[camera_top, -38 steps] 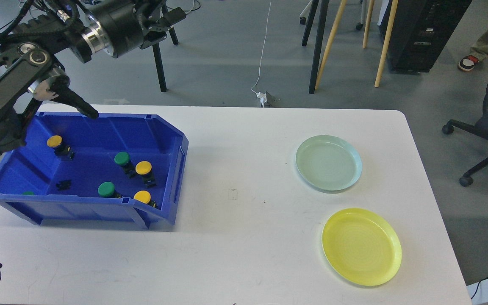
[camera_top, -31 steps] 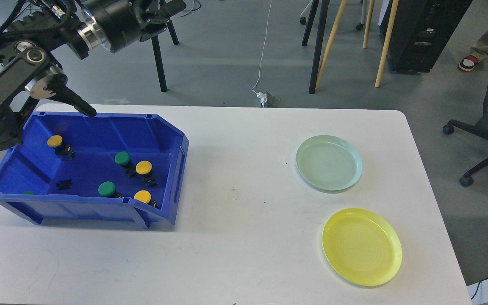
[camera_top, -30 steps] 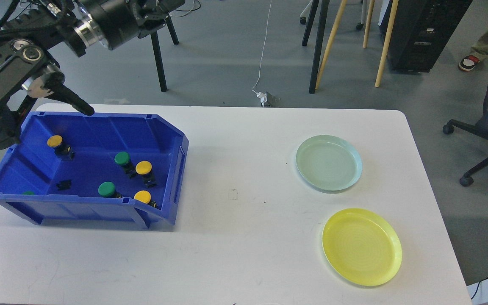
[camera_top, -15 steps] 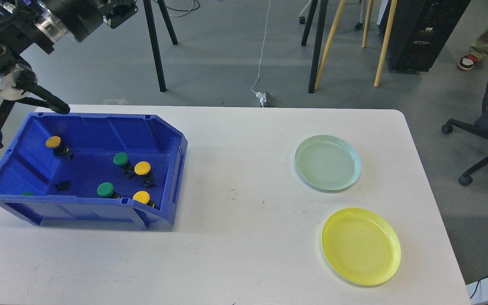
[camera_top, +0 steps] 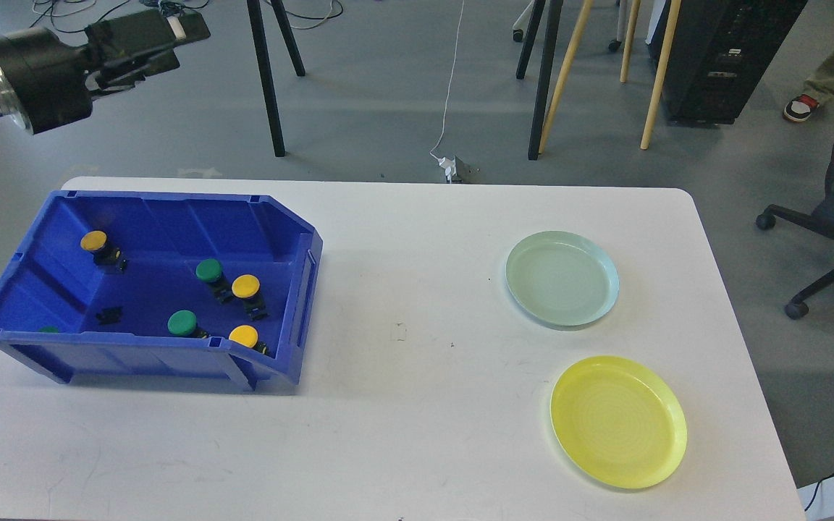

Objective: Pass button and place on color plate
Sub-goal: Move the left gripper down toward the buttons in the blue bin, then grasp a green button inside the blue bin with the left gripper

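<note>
The left claw [camera_top: 160, 36] is seen raised beyond the blue bin [camera_top: 294, 318], its opening impossible to tell. Yellow buttons [camera_top: 245, 286] and green buttons [camera_top: 182, 323] lie inside the bin. The yellow plate [camera_top: 618, 421] and pale green plate [camera_top: 562, 278] are set well right of it on the tabletop [camera_top: 417, 434].

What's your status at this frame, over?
Left gripper raised at top left, beyond the table, holding nothing; right arm out of view. Buttons all in blue bin; green plate and yellow plate bare. Nothing obstructing.
</note>
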